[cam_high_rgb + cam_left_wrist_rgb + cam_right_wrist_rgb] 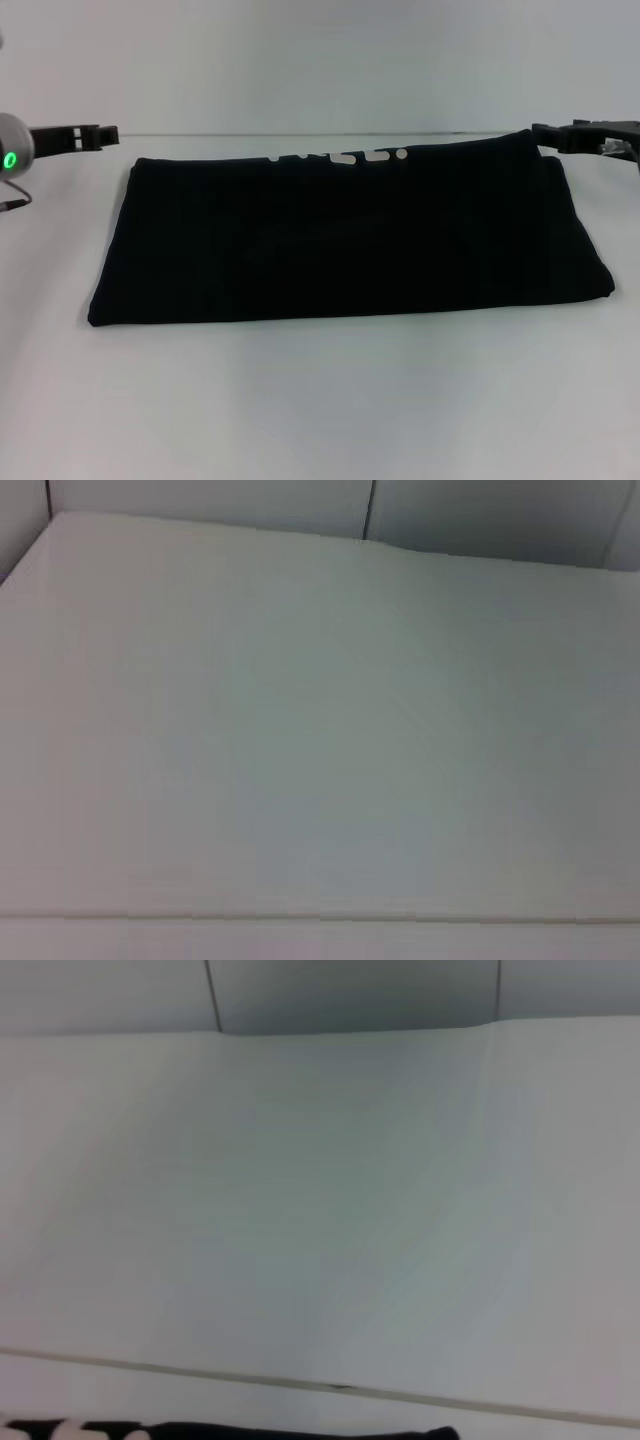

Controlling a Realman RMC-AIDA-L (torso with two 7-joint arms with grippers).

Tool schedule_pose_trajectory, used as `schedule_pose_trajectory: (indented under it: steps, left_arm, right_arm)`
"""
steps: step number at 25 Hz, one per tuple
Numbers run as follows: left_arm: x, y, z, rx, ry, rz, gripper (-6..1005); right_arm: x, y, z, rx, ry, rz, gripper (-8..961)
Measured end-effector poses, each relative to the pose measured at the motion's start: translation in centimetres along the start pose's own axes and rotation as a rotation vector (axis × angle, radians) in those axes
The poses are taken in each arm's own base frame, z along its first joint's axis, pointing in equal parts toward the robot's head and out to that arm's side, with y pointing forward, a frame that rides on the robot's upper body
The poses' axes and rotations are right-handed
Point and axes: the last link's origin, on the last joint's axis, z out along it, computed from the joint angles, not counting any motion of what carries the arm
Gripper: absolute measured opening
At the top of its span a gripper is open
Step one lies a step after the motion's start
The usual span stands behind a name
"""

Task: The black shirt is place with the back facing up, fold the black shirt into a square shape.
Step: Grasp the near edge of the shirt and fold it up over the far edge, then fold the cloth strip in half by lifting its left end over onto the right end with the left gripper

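Observation:
The black shirt (350,235) lies folded into a wide rectangle on the white table (320,400). A strip of white lettering (340,157) shows along its far edge. My left gripper (108,135) hovers just beyond the shirt's far left corner, apart from the cloth. At the far right corner my right gripper (542,134) is level with the fabric's tip; I cannot tell whether it touches. The right wrist view catches only a thin band of the black shirt (300,1432) with white lettering (60,1428). The left wrist view shows bare table and wall.
The white table (300,730) extends around the shirt, with a broad bare area at the front. A pale wall (320,60) rises behind the table's far edge. A thin cable (15,200) loops under my left arm.

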Motion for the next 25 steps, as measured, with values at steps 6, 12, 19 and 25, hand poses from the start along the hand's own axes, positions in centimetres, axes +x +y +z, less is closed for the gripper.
schedule_pose_trajectory:
  steps: [6,12,19,25]
  left_arm:
    - [-0.9,0.1,-2.3,-0.163,-0.108,-0.027,624]
    - [-2.7,0.3,-6.3,-0.378,-0.215,-0.065,887]
    - [-5.2,-0.7,-8.3,-0.441,-0.285,-0.11,892]
    - [-7.0,-1.8,-9.1,-0.423,-0.321,-0.139,892]
  right_arm:
    - [0.5,-1.1,-2.6,-0.142,-0.033,0.102,650]
    - [3.4,-2.8,-6.8,-0.298,0.008,0.165,657]
    - [5.9,-3.6,-9.6,-0.382,0.068,0.218,654]
    - [7.0,-5.0,-11.2,-0.379,0.119,0.251,654]
